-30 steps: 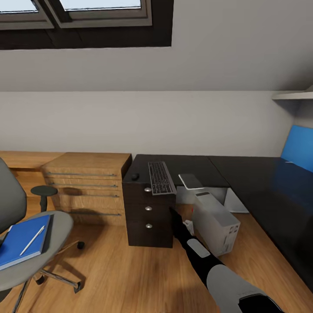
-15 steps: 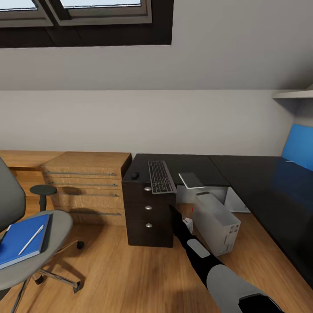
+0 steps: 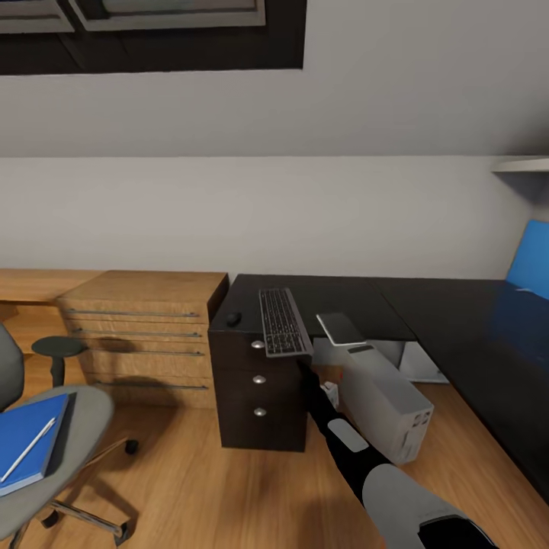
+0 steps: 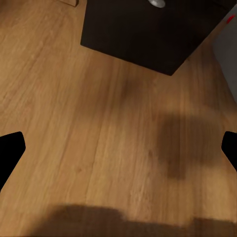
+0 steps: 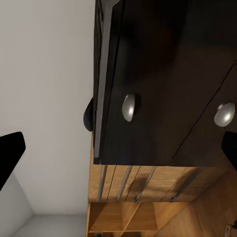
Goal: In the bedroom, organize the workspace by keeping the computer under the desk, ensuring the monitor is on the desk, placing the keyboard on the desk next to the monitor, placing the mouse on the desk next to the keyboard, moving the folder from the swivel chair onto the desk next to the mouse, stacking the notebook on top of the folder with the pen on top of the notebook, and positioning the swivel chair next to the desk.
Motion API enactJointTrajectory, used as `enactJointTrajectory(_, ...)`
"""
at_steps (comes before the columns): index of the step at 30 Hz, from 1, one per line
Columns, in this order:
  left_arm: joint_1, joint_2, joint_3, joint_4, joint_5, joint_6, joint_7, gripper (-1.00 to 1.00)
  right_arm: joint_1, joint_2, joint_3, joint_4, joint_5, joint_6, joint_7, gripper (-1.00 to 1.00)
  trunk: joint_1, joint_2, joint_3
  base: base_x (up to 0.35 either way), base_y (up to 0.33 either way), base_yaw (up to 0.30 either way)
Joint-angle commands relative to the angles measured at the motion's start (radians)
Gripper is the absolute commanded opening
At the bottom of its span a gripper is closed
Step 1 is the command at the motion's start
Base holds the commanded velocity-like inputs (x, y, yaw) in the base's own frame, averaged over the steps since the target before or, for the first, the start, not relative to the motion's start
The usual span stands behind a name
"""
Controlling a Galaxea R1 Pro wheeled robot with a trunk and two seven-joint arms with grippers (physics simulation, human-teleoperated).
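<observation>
The black desk (image 3: 427, 305) runs along the wall, with its black drawer unit (image 3: 259, 396) at the left end. The keyboard (image 3: 284, 322) lies there, overhanging the front edge, and the small dark mouse (image 3: 233, 319) sits left of it. Beside the drawer unit, the light grey computer (image 3: 381, 400) stands on the floor. At the left the swivel chair (image 3: 80, 415) carries the blue folder (image 3: 27, 442) with the pen (image 3: 27, 450) on it. My right gripper (image 3: 302, 370) (image 5: 118, 148) is open, close to the drawer fronts below the keyboard (image 5: 101, 84). My left gripper (image 4: 118, 148) is open over the wood floor.
A light-wood dresser (image 3: 145, 328) stands left of the drawer unit. A flat grey slab (image 3: 341, 328) sticks out at the desk edge above the computer. A blue wall panel (image 3: 530, 263) and a shelf (image 3: 522, 164) are at the right, skylights (image 3: 152, 30) above.
The whole head view has shifted: the chair has slid left and down in the picture and the desk and computer look closer. My right arm holds the same pose.
</observation>
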Motion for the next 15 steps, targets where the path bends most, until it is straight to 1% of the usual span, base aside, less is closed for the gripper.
enactJointTrajectory(1,-0.001,0.001,-0.003,-0.001,0.01,-0.008,0.004,1.0,-0.001,0.0,0.002,0.001,-0.009,0.003,0.003,1.0,0.0,0.0,-0.001,0.206,0.0,0.0)
enactJointTrajectory(8,-0.001,0.001,-0.004,0.01,0.01,-0.008,0.004,1.0,-0.001,0.0,0.002,0.002,-0.009,0.004,0.003,1.0,0.0,0.0,-0.001,0.1,0.0,0.0)
enactJointTrajectory(12,-0.001,0.001,-0.004,0.014,0.01,-0.008,0.004,1.0,-0.001,0.0,0.002,0.003,-0.01,0.005,0.003,1.0,0.0,0.0,-0.001,0.227,0.0,0.0)
enactJointTrajectory(15,-0.001,0.001,-0.004,0.015,0.01,-0.008,0.004,1.0,-0.001,0.0,0.002,0.003,-0.01,0.005,0.002,1.0,0.0,0.0,-0.001,0.14,0.0,0.0)
